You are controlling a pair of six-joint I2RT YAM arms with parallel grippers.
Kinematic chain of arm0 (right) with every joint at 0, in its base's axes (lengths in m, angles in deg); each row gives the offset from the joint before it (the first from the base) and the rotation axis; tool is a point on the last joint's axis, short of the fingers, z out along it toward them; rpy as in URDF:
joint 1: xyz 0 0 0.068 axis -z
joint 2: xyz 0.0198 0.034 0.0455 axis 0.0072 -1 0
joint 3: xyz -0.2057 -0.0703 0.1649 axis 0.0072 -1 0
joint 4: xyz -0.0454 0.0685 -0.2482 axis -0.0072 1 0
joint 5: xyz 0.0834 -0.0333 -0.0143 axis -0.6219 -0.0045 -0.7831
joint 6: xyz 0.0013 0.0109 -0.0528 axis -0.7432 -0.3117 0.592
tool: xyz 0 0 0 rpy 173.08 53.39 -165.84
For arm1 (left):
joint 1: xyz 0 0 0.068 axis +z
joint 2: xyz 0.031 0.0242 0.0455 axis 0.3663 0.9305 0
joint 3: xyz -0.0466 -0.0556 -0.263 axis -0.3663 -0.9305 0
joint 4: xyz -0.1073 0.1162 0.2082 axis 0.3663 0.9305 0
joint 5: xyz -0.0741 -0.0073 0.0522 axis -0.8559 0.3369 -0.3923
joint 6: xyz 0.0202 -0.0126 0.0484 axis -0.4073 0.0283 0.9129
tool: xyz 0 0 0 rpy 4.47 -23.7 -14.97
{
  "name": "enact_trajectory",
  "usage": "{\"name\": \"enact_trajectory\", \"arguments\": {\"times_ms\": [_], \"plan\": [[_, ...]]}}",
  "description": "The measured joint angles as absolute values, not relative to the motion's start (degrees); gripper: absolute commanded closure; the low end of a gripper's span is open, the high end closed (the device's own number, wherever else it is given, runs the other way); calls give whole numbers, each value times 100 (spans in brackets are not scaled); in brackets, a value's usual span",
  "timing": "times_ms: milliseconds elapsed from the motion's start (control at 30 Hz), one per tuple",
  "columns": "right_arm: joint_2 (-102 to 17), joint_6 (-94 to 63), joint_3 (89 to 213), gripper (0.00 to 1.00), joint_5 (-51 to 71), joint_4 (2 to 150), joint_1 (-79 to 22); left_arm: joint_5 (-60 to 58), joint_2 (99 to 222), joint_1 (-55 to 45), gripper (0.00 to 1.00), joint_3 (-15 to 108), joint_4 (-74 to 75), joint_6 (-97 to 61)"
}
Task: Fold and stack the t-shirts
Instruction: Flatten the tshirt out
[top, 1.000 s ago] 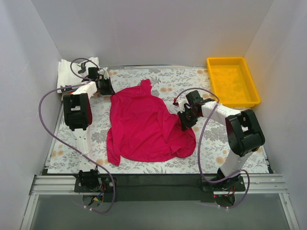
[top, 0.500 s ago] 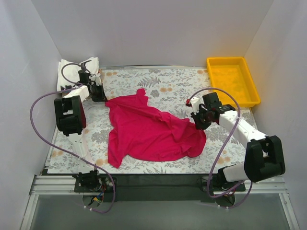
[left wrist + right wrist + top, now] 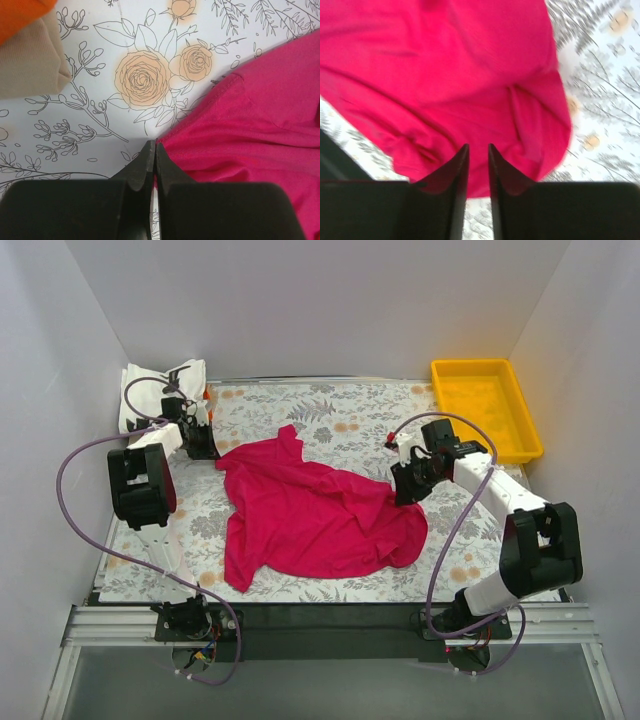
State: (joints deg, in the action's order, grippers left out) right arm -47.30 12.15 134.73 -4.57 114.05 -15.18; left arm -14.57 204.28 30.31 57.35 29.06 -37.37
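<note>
Centrally, a magenta shirt [image 3: 310, 520] of soft, matte knit is seen spread in a rumpled, roughly triangular heap. It is ridged with creases that run from the left hand [image 3: 154, 150] across to the right hand [image 3: 405, 488]. The left hand is clenched, its two black fingers pressed flat together. The stitched hem of the shirt is pinched at their tips, and the rest of the cloth is laid out to the right of that hand.

The right hand is placed at the shirt's upper right corner, over the cloth. Its fingers are parted by a narrow slit only, and red cloth is seen blurred beyond them. No cloth is gripped there.

Just past the left hand, on its outer side, folded shirts are piled. A white shirt [image 3: 160, 385] with black print is seen there, and the rounded edge of an orange shirt [image 3: 20, 15].

A yellow tray [image 3: 471, 364] of smooth, hard plastic, rectangular with a raised rim, is set apart from the right hand, beyond it and to its right. Only its own yellow floor is shown inside.

Everything is carried on a flat surface [image 3: 350, 415] covered in white sheeting printed with grey leaf outlines and pale orange roses. The surface is enclosed by plain white walls [image 3: 320, 310] on three sides.
</note>
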Motion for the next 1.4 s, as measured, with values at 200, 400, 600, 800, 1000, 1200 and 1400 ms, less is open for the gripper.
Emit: {"name": "enact_trajectory", "arguments": {"times_ms": [200, 400, 600, 800, 1000, 1200, 1400], "plan": [[-5390, 509, 13737, 67, -1227, 11099, -1521, -1476, 20428, 3033, 100, 5735, 2908, -3754], [-6055, 118, 13814, 78, -1251, 10950, -1508, -1481, 20428, 3037, 100, 5739, 2921, -3770], [-6155, -121, 14249, 99, -1504, 10776, -1543, -1483, 20428, 3037, 100, 5739, 2924, -3800], [-6210, -239, 14697, 99, -1511, 10515, -2078, -1524, 20432, 3037, 100, 5741, 2924, -3842], [-6916, -352, 15156, 99, -1474, 10203, -2762, -1575, 20452, 3040, 100, 5761, 2932, -3888], [-7624, -390, 15464, 99, -1244, 10078, -2963, -1588, 20458, 3042, 100, 5767, 2939, -3898], [-7709, -274, 15652, 59, -840, 10021, -2930, -1594, 20469, 3046, 100, 5785, 2950, -3938]]}}
